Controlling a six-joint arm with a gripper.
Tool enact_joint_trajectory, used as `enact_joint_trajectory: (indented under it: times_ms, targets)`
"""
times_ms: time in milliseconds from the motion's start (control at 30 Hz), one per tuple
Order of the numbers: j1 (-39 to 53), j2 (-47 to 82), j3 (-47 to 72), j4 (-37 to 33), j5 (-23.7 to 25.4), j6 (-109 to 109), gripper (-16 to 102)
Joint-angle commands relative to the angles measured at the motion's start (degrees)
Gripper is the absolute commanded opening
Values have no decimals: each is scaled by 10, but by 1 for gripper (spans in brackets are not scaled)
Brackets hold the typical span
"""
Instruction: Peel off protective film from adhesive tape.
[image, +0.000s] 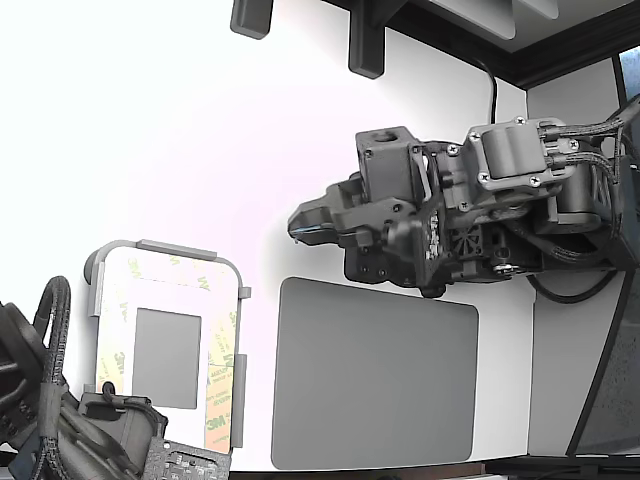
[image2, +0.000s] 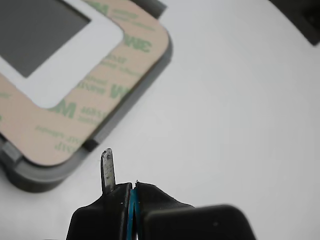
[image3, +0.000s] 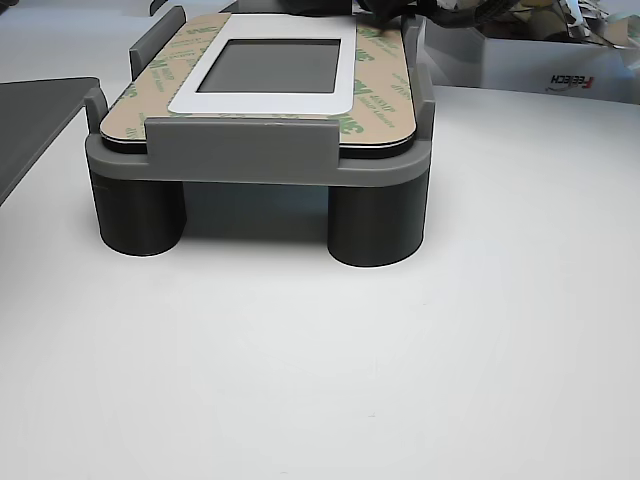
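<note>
The protective film (image: 218, 372) is a pale liner with green logos. It lies flat as a border around the grey square (image: 166, 357) on the white plate, which sits in the grey holder (image: 238, 395) at the exterior view's lower left. The film (image2: 95, 117) also shows in the wrist view and, with the raised holder (image3: 260, 165), as the film (image3: 378, 95) in the other view. The adhesive tape itself is covered by the liner. My gripper (image: 296, 228) hovers to the right of the holder, apart from it. Its jaws (image2: 129, 186) are closed together, holding nothing, with one thin tip sticking out.
A large dark-grey rounded mat (image: 375, 372) lies beside the holder, under my arm. A second arm (image: 60, 425) sits at the holder's near end. Black brackets (image: 366, 40) stand at the table's far edge. A white box (image3: 545, 62) is behind the holder.
</note>
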Motion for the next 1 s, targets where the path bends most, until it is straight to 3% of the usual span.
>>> enact_joint_trajectory:
  times_ms: [0, 133, 400, 633, 833, 967]
  targets:
    - [-8, -11, -13, -26, 13, -279, -11]
    - [-8, -73, -13, -102, 17, -280, -11]
    - [-8, -214, -23, -229, -31, -354, -12]
    - [11, -326, -78, -269, -54, -426, -12]
    - [76, -425, -156, -267, -16, -459, -12]
    - [127, -474, -214, -223, 18, -508, -12]
